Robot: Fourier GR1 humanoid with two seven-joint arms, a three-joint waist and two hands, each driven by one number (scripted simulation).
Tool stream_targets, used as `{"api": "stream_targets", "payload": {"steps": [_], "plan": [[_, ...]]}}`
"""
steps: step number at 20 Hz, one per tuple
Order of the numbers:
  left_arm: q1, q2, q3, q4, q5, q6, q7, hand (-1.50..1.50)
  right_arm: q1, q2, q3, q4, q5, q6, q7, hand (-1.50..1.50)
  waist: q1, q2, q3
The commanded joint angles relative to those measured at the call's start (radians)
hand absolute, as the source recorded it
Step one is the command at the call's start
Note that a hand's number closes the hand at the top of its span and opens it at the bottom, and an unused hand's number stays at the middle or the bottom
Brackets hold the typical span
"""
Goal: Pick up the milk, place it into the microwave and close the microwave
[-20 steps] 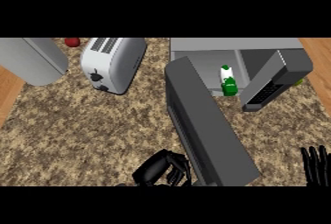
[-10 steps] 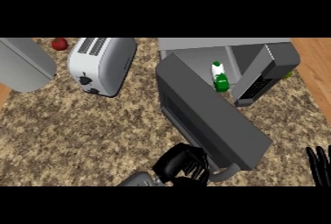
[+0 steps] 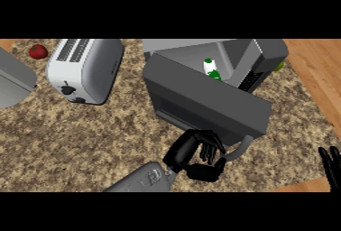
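Head view:
- milk (image 3: 212, 70): seen upright inside the microwave (image 3: 263, 54) cavity, near the front opening. White bottle, green cap and label. Not touched by either hand.
- microwave door (image 3: 206, 101): swung partway open, standing between the milk and the left hand.
- left hand (image 3: 194, 157): placed at the door's lower outer edge, just beside the grey door handle (image 3: 241, 151). Fingers (image 3: 208, 143) are curled and bunched against the door edge; nothing is pinched or wrapped. The milk lies well apart from these fingers, beyond the door.
- right hand (image 3: 330, 165): seen at the view's right edge, fingers up and spread, nothing held, well apart from the microwave.
- toaster (image 3: 85, 70): lying left of the microwave on the table (image 3: 80, 135); a red apple (image 3: 38, 51) is noted just beside its far-left corner.
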Motion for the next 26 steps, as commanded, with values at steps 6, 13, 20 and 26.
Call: {"api": "stream_targets", "payload": {"steps": [6, 13, 20, 26], "plan": [[-0.123, -0.008, 0.063, -0.003, 0.167, 0.12, -0.105, -1.5, -0.029, -0.027, -0.001, -0.056, -0.059, 0.034, 0.031, -1.5, -0.08, 0.018, 0.001], [-0.199, -0.008, 0.072, 0.058, 0.24, 0.164, -0.146, -1.5, -0.052, -0.063, -0.022, -0.069, -0.112, 0.058, 0.062, -1.5, -0.129, 0.034, 0.004], [-0.268, -0.008, 0.075, 0.108, 0.304, 0.177, -0.185, -1.5, -0.106, -0.104, -0.034, -0.087, -0.172, 0.087, 0.091, -1.5, -0.152, 0.049, 0.004], [-0.322, -0.008, 0.074, 0.146, 0.358, 0.203, -0.199, -1.5, -0.13, -0.123, -0.021, -0.101, -0.211, 0.101, 0.127, -1.5, -0.175, 0.053, 0.005]]}}
